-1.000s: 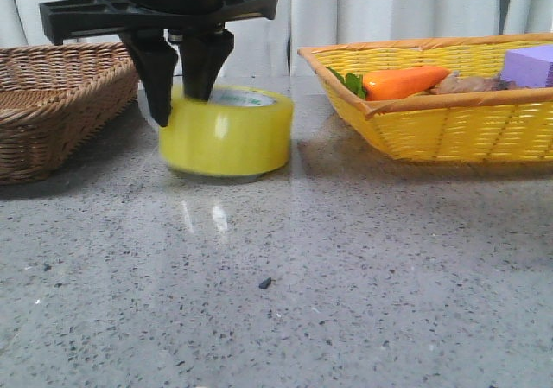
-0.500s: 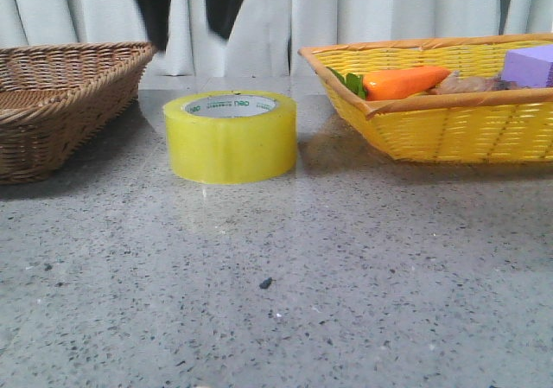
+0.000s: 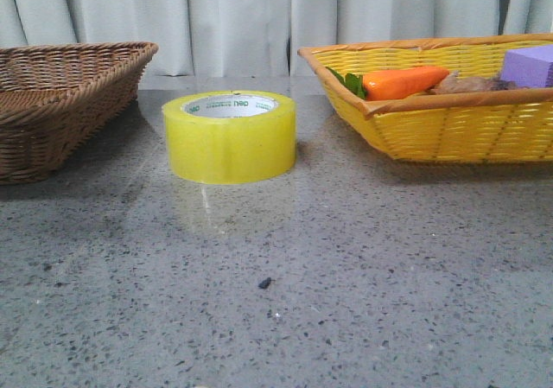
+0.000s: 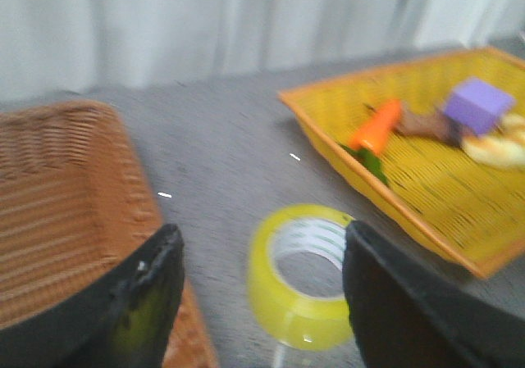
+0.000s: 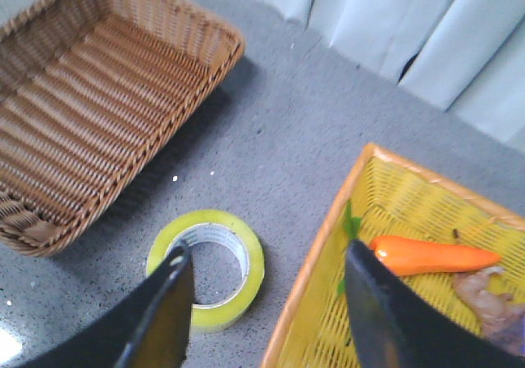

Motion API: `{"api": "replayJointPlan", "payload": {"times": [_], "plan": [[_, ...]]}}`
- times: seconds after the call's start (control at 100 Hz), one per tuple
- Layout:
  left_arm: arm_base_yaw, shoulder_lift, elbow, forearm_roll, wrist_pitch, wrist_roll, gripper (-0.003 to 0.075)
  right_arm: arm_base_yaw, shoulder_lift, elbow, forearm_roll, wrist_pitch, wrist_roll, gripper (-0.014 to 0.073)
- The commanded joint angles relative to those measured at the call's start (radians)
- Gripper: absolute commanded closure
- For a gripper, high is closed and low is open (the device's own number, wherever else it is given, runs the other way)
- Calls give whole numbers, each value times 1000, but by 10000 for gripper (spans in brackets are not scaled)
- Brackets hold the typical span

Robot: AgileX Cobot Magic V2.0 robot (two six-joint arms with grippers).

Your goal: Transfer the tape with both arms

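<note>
Both the left gripper point(image 4: 261, 302) and the right gripper point(image 5: 267, 311) hang part open and empty above the tape point(image 3: 230, 136), a glossy yellow roll lying flat on the table point(image 3: 346, 276), brown basket point(image 3: 60, 103) at nine o'clock, yellow basket point(image 3: 449, 120) at three.

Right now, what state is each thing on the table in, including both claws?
yellow tape roll: lying flat on the table, free, between the baskets
brown wicker basket: empty
yellow basket: holding a carrot and a purple block
left claw: open, above the tape
right claw: open, holding nothing
</note>
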Motion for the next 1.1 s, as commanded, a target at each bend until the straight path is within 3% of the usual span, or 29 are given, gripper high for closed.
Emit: {"api": "replayJointPlan", "payload": {"times": [0.0, 0.16, 0.39, 0.9, 0.99, 1.09], "plan": [[-71, 110, -103, -16, -11, 41, 323, -3, -79, -27, -33, -10, 0, 253], [-144, 320, -257, -16, 135, 93, 323, -3, -128, -27, -44, 12, 0, 253], [-157, 569, -451, -20, 402, 212, 323, -3, -148, -27, -68, 39, 0, 253], [-157, 746, -509, -20, 353, 297, 327, -3, -148, -27, -70, 39, 0, 253], [-157, 752, -509, -20, 346, 297, 374, -3, -148, -27, -70, 39, 0, 253], [-157, 752, -509, -21, 325, 297, 484, -3, -148, -27, -75, 39, 0, 253]]}}
